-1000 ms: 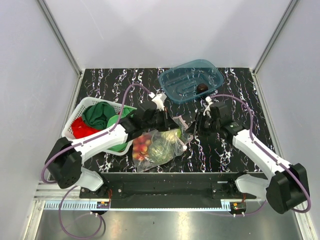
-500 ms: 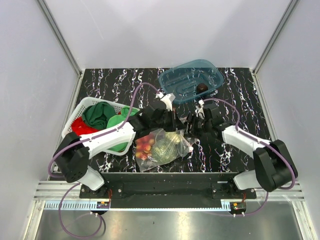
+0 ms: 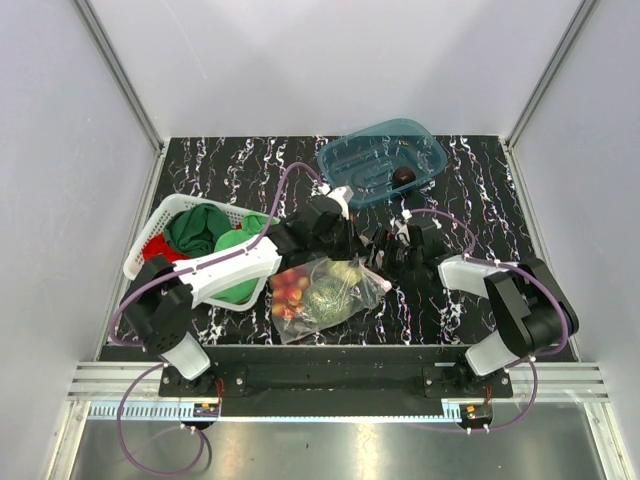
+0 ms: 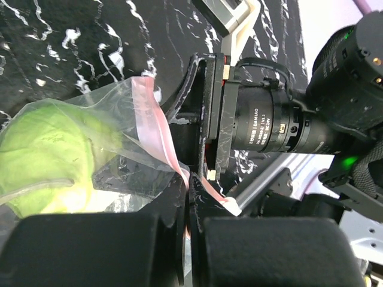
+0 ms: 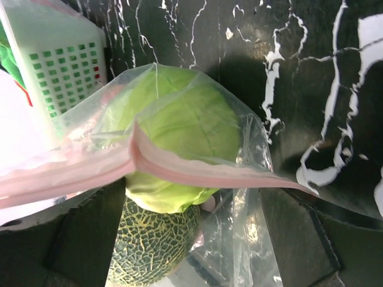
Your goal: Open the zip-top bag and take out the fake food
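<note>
Since the left end effector (image 4: 188,203) alone pinches the zip-top bag (image 3: 325,295), the right end effector (image 5: 191,215) spread, a pull may merely drag it.

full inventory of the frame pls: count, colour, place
zip-top bag: 1, clear with pink zip strip, table centre
cabbage: 1, light green, in bag near its mouth
melon: 1, netted green, in bag beside cabbage
small fruits: several, red and orange, in bag, left end
tray: 1, translucent teal, far side
dark item: 1, brown, in tray
basket: 1, white, left side
cloths: green and red, in basket
table: 1, black marble
left end effector: black, shut on bag's strip
right end effector: black, open at bag mouth
</note>
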Motion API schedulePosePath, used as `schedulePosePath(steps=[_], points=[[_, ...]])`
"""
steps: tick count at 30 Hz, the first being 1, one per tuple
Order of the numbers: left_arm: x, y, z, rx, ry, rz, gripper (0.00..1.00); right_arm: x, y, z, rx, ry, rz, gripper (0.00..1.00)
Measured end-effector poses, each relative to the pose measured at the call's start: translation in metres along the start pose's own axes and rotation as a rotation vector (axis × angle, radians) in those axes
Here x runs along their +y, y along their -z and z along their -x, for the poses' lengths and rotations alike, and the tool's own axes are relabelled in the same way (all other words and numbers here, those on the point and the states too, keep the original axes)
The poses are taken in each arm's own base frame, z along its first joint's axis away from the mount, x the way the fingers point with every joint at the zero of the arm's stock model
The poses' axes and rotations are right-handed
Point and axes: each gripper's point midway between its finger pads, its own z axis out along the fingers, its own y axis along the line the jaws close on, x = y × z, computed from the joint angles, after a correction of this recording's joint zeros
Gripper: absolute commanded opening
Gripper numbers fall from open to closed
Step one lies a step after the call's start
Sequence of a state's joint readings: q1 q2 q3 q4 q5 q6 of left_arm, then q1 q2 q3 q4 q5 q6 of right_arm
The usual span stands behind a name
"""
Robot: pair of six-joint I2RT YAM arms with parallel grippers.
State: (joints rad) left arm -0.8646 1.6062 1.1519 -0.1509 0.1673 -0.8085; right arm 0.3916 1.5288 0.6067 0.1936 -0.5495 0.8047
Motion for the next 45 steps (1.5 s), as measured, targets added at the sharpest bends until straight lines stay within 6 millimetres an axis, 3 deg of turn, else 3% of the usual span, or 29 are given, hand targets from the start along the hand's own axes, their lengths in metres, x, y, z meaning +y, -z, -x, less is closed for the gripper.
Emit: schedulePosePath(steps=[4,7,12,16,20,25,29,36,45], points=[[0.005,-0.003,0.001,-0.008,0.001,0.022,0.00,0.002,-0.008,0.001,0.010,-0.023,0.046,0.86],[0.006,-0.005,0.001,-0.010,0.003,0.026,0.00,0.006,-0.011,0.001,0.014,-0.024,0.083,0.83],[0.006,-0.006,0.001,-0.008,0.002,0.021,0.00,0.007,-0.009,0.001,0.005,-0.023,0.088,0.89],[-0.003,-0.004,-0.003,0.007,-0.004,-0.008,0.00,-0.002,0.008,0.006,-0.048,0.036,-0.028,0.89],[-0.009,-0.003,-0.006,0.014,-0.011,-0.022,0.00,0.001,0.028,0.011,-0.084,0.112,-0.091,0.82],[-0.011,-0.003,-0.009,0.022,-0.012,-0.027,0.00,0.006,0.031,0.007,-0.052,0.114,-0.087,0.72],[-0.012,-0.003,-0.011,0.037,-0.013,-0.015,0.00,0.009,0.030,0.004,-0.033,0.104,-0.065,0.74],[-0.008,-0.005,-0.010,0.062,-0.013,0.033,0.00,0.003,0.021,0.002,-0.018,0.061,-0.069,0.87],[-0.002,-0.005,-0.015,0.091,-0.027,0.076,0.00,0.007,0.006,0.001,0.022,0.059,0.008,0.83]])
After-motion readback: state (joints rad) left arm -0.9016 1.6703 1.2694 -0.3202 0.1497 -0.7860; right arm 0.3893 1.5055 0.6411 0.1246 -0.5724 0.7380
